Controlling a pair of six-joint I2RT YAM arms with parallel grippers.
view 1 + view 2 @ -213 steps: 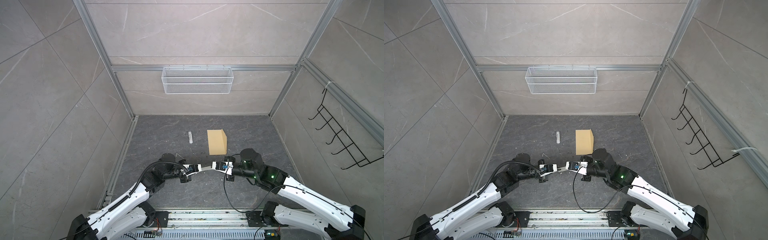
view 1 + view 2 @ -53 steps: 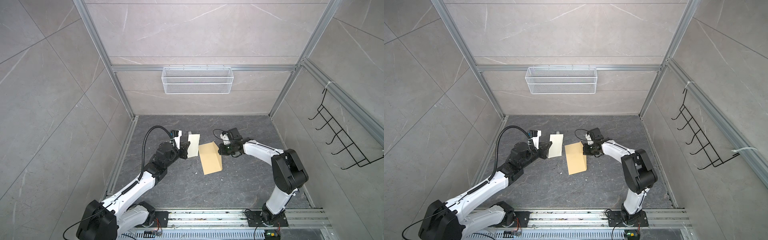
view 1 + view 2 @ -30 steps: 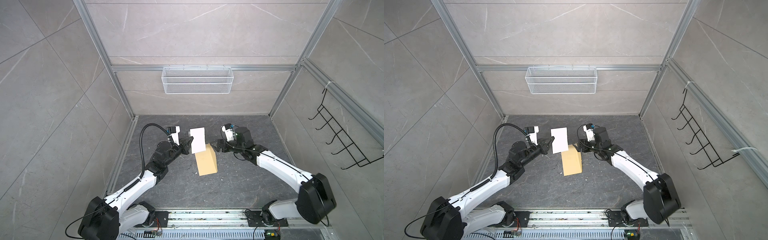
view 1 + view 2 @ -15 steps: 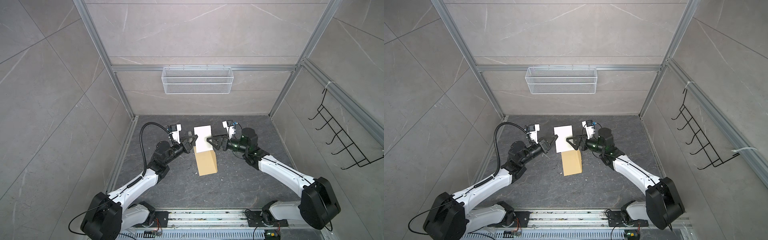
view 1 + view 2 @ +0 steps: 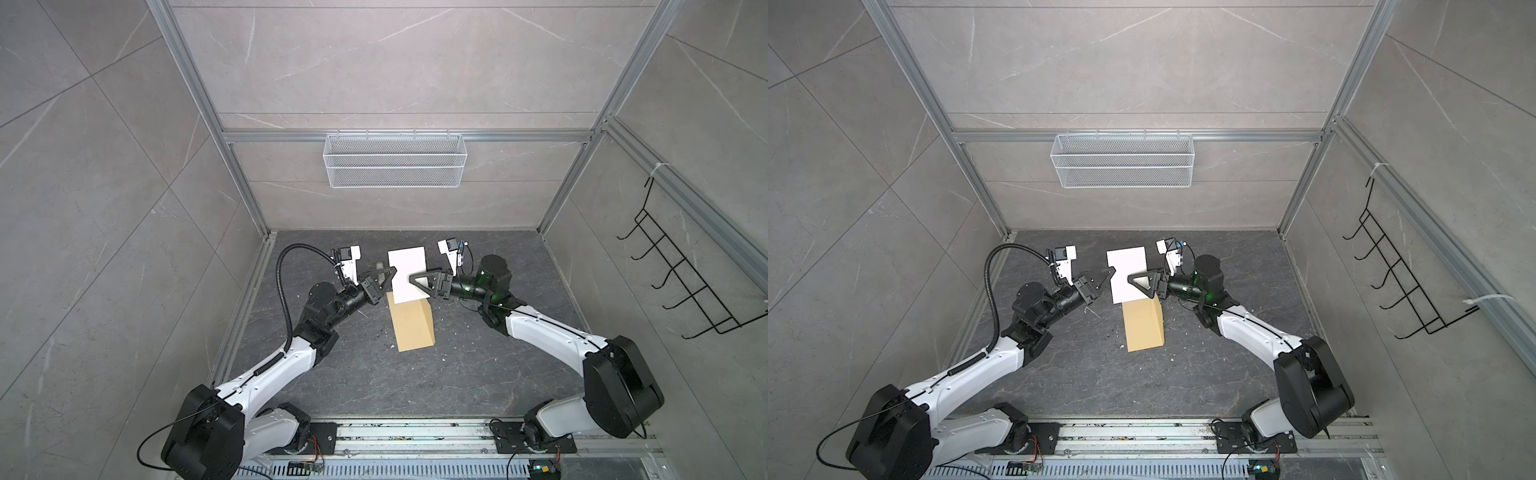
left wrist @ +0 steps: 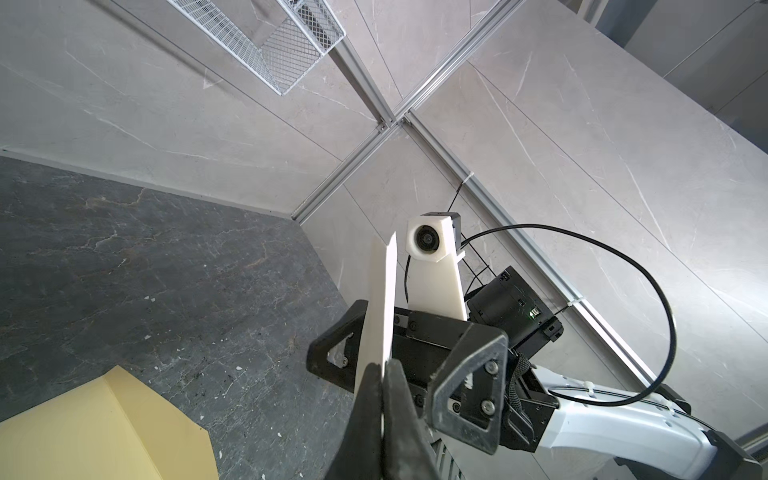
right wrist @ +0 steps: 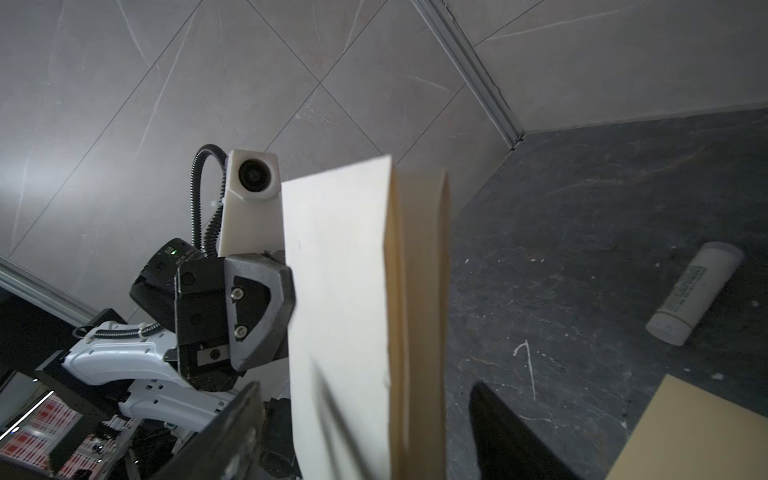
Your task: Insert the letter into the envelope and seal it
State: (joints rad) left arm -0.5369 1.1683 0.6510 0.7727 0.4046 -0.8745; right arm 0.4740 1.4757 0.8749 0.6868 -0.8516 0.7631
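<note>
The letter (image 5: 407,272) (image 5: 1127,272), a pale folded sheet, hangs upright in the air above the floor. My left gripper (image 5: 392,272) (image 5: 1113,272) (image 6: 383,365) is shut on its left edge, seen edge-on in the left wrist view as the letter (image 6: 380,307). My right gripper (image 5: 411,277) (image 5: 1130,277) (image 7: 365,415) is open and straddles the letter's (image 7: 340,291) other edge, with a gap at each finger. The yellow-tan envelope (image 5: 413,326) (image 5: 1144,326) (image 6: 95,428) (image 7: 698,432) lies flat on the dark floor just below and nearer than the letter.
A white glue-stick tube (image 7: 694,291) (image 5: 378,265) lies on the floor behind the letter. A wire basket (image 5: 395,160) hangs on the back wall. A black hook rack (image 5: 685,291) is on the right wall.
The left gripper lifted the letter slightly up and toward the middle. The right gripper swung round to face the letter, moved over its right edge, and its jaws narrowed somewhat.
</note>
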